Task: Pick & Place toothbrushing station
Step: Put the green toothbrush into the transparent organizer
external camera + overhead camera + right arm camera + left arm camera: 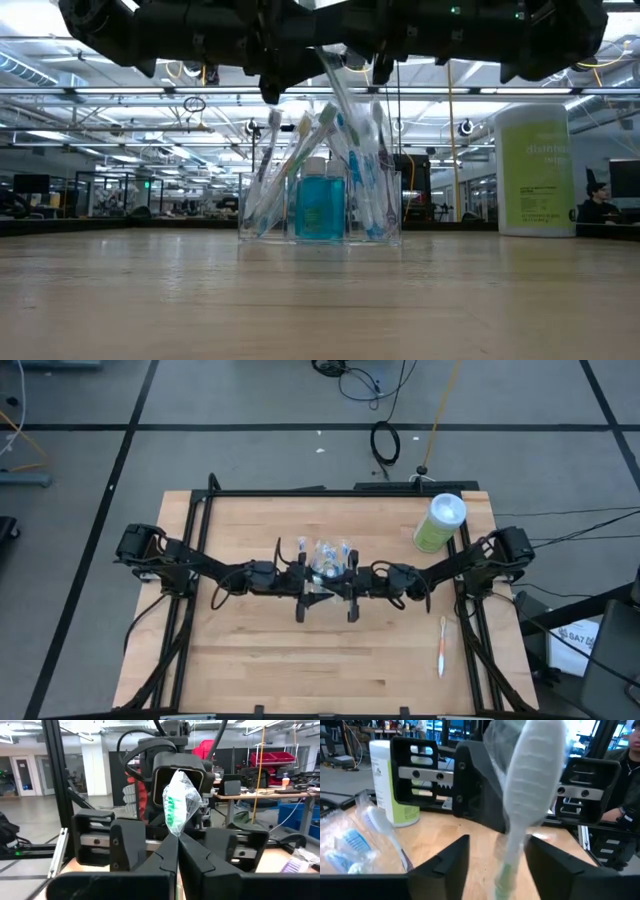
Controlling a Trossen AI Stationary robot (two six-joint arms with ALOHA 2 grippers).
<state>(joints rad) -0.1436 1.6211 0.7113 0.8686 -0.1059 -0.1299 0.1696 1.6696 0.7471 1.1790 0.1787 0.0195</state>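
Right gripper (177, 851) clenched on a green-and-white toothbrush in a crinkled clear wrapper (181, 802), dark fingers pinched together at its lower end. Left gripper (496, 862) parted, fingers standing either side of the same wrapped toothbrush (530, 790) without clear contact. Both poised above the small clear plastic cup (320, 208) at mid-table. Inside the cup: a leaning bundle of thin blue, white and green toothbrushes (300, 165) plus a squat teal bottle (320, 205). Seen only from overhead: a lone white-and-orange toothbrush (441, 646) flat on the pale wooden table (250, 670), well apart from the cup. Tall light-green canister with white lid (440, 523) upright near the far right corner.
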